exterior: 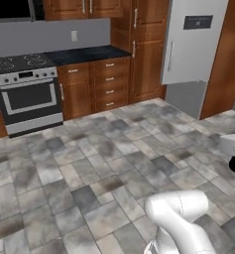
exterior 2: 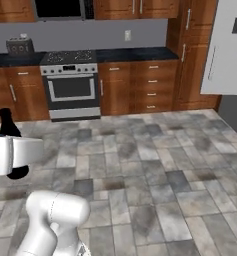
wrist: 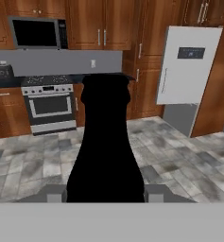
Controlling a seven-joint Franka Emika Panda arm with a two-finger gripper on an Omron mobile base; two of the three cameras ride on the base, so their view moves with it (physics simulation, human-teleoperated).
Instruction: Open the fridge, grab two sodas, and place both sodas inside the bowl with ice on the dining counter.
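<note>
The gripper is clamped on the black cola bottle, holding it upright above the grey tiled floor, well away from the fridge. The fridge door stands ajar beside brown wooden cabinets. A silver stove sits under a microwave, and a toaster rests on the dark counter.

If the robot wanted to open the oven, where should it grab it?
Probably the long bar handle across the top of the oven door. The bar lies level, so the gripper would best come straight at it from the front, one finger above and one below, near the middle of the bar so the pull stays even.
</note>
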